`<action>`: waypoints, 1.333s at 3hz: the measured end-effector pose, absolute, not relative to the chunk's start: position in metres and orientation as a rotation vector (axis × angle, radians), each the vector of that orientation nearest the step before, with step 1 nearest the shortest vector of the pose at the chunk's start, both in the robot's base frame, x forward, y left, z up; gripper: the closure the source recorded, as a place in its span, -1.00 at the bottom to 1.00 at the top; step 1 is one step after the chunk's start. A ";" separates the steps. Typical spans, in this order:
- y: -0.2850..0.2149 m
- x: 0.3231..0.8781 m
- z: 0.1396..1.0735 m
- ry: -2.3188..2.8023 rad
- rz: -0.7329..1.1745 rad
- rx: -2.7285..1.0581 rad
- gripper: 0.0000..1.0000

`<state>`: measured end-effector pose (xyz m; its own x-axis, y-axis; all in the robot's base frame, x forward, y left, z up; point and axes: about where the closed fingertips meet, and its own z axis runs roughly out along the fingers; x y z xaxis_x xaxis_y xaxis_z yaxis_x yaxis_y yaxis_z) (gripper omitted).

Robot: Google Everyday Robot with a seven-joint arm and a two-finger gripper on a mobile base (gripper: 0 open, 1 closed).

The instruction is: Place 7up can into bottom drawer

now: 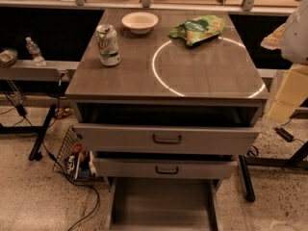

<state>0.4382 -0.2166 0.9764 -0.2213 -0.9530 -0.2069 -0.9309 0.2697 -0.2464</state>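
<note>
I start from the wide grey-brown worktop, which carries all I need; below it the bottom drawer, a shallow grey metal tray with a flat floor, is pulled well out; the two grey drawer fronts with dark handles stand partly out above its back; a crumpled green snack bag lies far right, a pale round bowl far middle; the 7up can, silver-topped, white-and-green, stands upright near the left edge, apart from both; my gripper is in view at the far right edge, and it is released; I judge the pick not yet begun; I would approach the can from the side, grasp mid-body, lift straight, then lower it near the tray's front, clear of the overhanging fronts
</note>
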 end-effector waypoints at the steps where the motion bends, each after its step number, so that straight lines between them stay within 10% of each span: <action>1: -0.217 0.438 0.976 2.231 -0.099 -1.724 -1.00; 4: -0.043 0.608 0.926 1.957 0.019 -1.755 -1.00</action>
<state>0.6080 -0.0435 0.9258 -0.0372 -0.9266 -0.3741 -0.9337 0.1657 -0.3175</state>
